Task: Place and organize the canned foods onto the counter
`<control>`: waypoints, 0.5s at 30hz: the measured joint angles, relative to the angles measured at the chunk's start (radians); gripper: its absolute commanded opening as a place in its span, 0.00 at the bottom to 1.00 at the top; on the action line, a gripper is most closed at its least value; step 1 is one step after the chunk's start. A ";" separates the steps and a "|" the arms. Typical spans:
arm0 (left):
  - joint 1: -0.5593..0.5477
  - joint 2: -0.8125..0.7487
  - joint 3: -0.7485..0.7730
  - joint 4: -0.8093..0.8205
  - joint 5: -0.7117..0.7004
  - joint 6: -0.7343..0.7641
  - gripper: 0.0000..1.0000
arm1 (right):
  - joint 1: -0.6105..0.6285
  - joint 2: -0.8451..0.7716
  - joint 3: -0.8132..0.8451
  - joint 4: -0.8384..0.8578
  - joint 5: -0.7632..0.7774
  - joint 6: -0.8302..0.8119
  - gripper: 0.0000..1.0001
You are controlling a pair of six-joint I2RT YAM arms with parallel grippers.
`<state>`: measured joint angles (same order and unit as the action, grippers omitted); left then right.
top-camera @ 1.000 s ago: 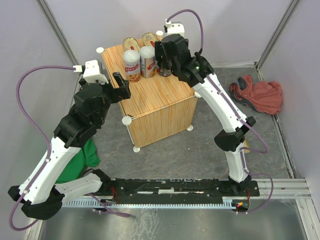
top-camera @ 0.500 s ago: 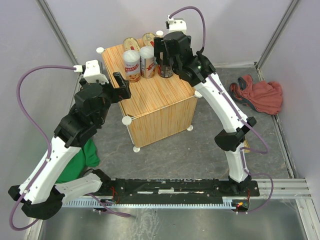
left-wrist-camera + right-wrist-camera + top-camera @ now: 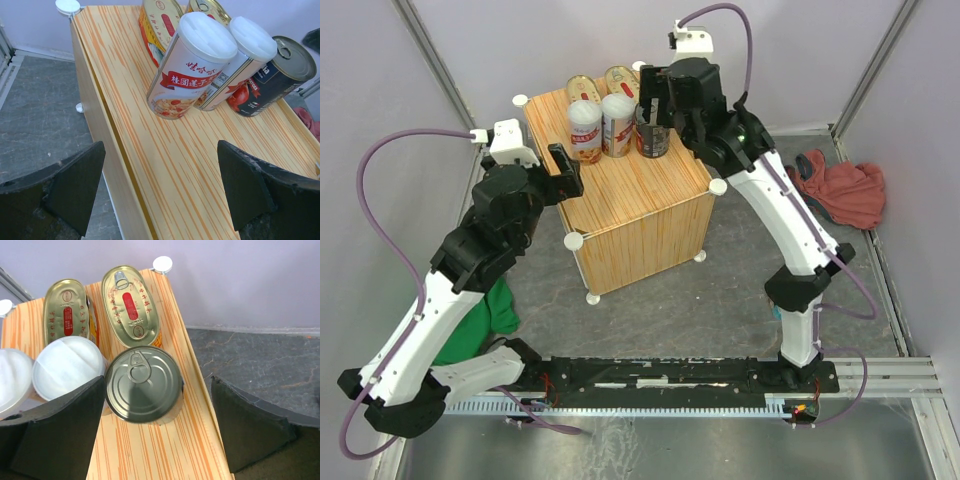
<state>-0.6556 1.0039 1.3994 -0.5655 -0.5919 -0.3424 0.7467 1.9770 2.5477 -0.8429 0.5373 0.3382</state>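
Risk sits mostly with the right gripper [image 3: 157, 381], whose jaws stand wide apart and empty on either side of the dark round can [image 3: 144, 384]. That can stands near the right edge of the counter [image 3: 630, 205]. A sideways drift of either finger could push it over the edge, or into the white-lidded can [image 3: 70, 365] touching its other side. The second white-lidded can [image 3: 584, 128] and the two oval gold cans [image 3: 130, 305] stand packed close together, so one knock could carry through the whole group. The left gripper [image 3: 160, 150] hangs by the counter's near-left side, fully spread and holding nothing. A careless swing inward would meet the tall cans first, and they look the easiest to topple. No rectangular cans show in any view. The counter top is smooth light wood grain with a white knob [image 3: 718, 186] at each corner and no lip. It stands on a grey stone-like floor [image 3: 720, 300] between pale lilac walls [image 3: 520, 40]. A red cloth [image 3: 840, 190] lies to the right and a green cloth [image 3: 485, 320] under the left arm.
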 measured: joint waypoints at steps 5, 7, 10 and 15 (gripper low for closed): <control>0.000 0.011 0.000 0.000 0.000 0.000 0.99 | 0.013 -0.100 -0.071 0.019 0.013 -0.009 0.93; 0.000 0.013 0.000 0.001 0.000 0.000 0.99 | 0.019 -0.142 -0.100 0.019 0.016 -0.011 0.93; 0.000 0.013 0.000 0.002 0.012 0.000 0.99 | 0.026 -0.200 -0.150 0.020 0.023 -0.011 0.93; 0.000 0.012 0.000 0.013 0.026 0.000 0.99 | 0.032 -0.335 -0.327 0.026 0.048 -0.002 0.91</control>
<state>-0.6556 1.0157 1.3994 -0.5529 -0.5659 -0.3424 0.7788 1.6424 2.2204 -0.8165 0.5858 0.3363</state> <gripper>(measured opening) 0.993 0.923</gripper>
